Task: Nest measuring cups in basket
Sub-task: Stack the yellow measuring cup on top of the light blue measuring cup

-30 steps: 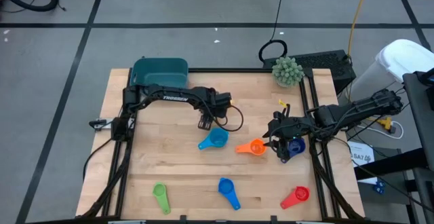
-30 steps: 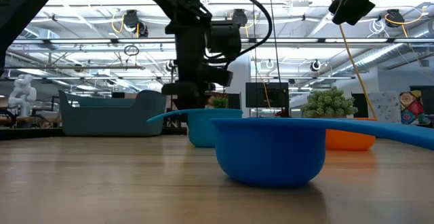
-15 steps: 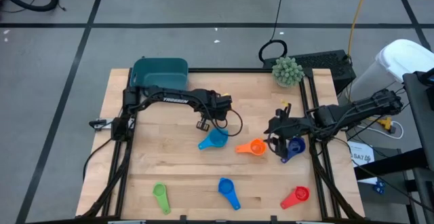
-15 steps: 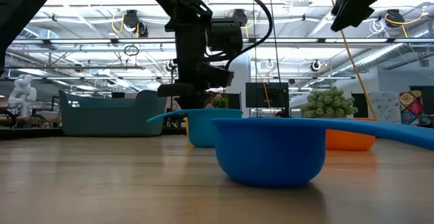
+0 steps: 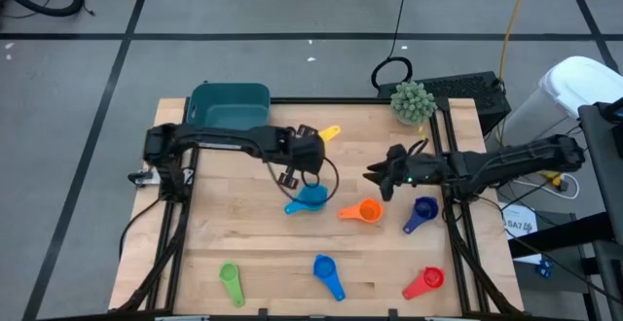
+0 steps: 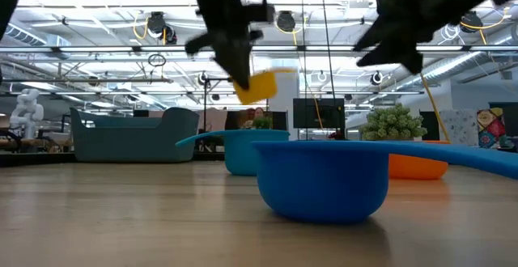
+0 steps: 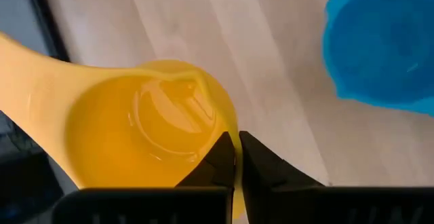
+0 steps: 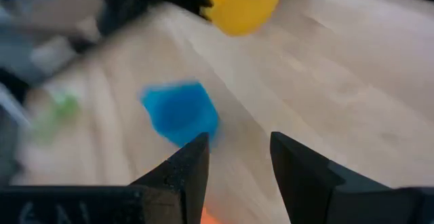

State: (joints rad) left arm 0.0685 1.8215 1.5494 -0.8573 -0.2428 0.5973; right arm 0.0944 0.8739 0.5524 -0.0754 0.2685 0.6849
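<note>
Left gripper [image 7: 236, 157] carrying the yellow cup [image 7: 146, 132] upward

Fingers are pinching its rim; keeping it level should help; right gripper [image 8: 236, 157] is hovering with fingers parted, empty.

The wooden worktop [image 5: 243, 238] carries 6 cups from 3 to 7 o'clock, the basket [image 5: 230, 106] at 11, a spiky plant [image 5: 413, 100] at 1.

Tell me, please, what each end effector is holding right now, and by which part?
The left end effector pinches the yellow measuring cup by the bowl's rim, lifted off the table. The right end effector is open and holds nothing.
</note>
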